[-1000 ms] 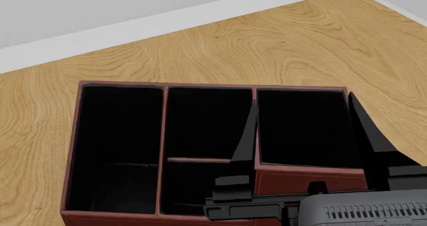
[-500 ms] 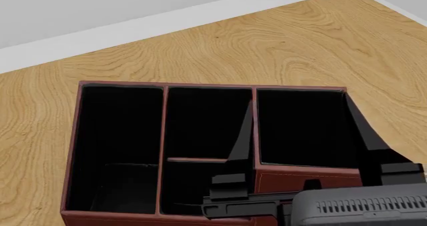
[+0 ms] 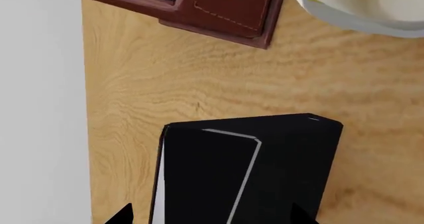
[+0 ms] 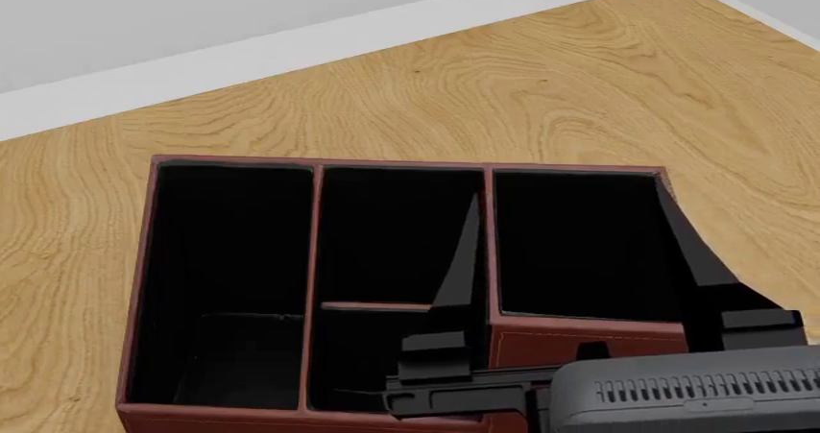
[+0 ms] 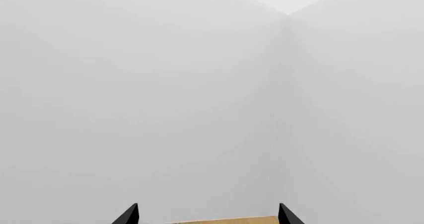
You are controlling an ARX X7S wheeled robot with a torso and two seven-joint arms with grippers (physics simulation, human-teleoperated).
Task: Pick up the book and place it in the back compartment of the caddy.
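Head view: dark red-brown caddy (image 4: 141,289), black inside, four cells; right hand (image 4: 570,227) spread wide, empty.

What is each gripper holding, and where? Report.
Right gripper: open, nothing held. Left gripper: a black slab sits at its fingertips; whether it is gripped cannot be told.

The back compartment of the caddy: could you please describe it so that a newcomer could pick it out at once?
On the wooden table sits a red-brown caddy with a black interior split into three columns. The middle column is cut in two by a thin reddish cross divider. The back compartment is the longer cell on the far side of that divider.
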